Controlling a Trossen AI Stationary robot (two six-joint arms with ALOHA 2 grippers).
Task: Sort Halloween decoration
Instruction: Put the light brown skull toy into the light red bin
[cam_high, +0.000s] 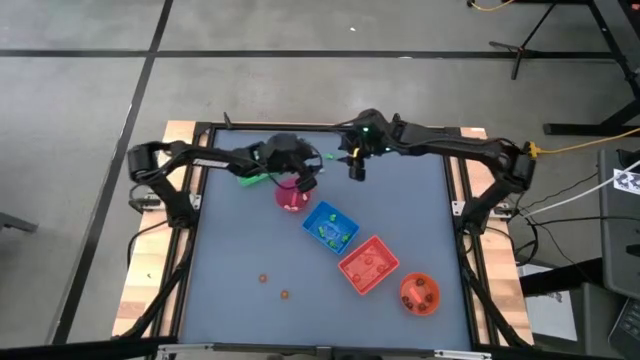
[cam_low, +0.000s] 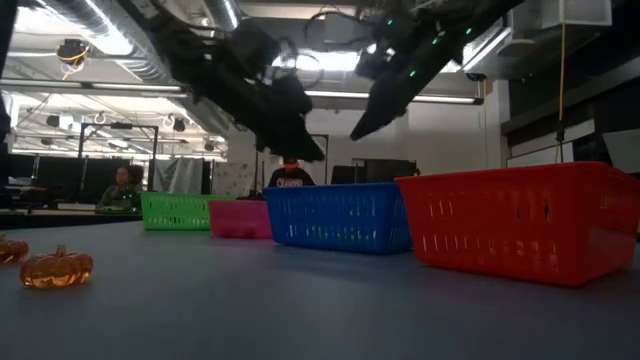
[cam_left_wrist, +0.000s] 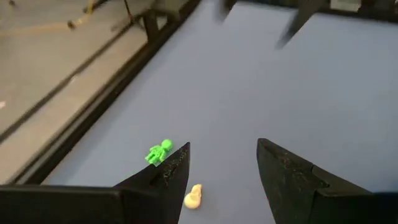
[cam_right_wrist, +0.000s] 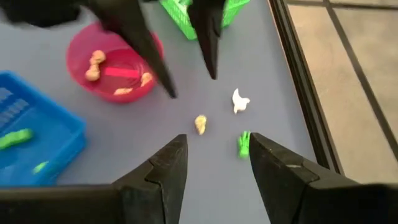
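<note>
Both grippers hung above the far end of the grey table with their fingers apart and nothing between them. In the overhead picture the left gripper was poised just beyond the pink bowl, while the right gripper hovered a short way to its right, nearer the table's far edge.

Halloween decoration lay scattered about the work surface. The right wrist camera caught three loose trinkets on the bare tabletop just beyond its own fingers: a pale yellow piece, a white ghost-like figure and a small green figure. Several pale trinkets sat inside the pink bowl, and green ones lay in the blue tray beside it.

A red tray and an orange bowl followed in a diagonal line toward the table's near right corner, each holding small pieces. A green tray stood behind the pink bowl. Two orange pumpkins rested well apart from the containers, near the front edge.
</note>
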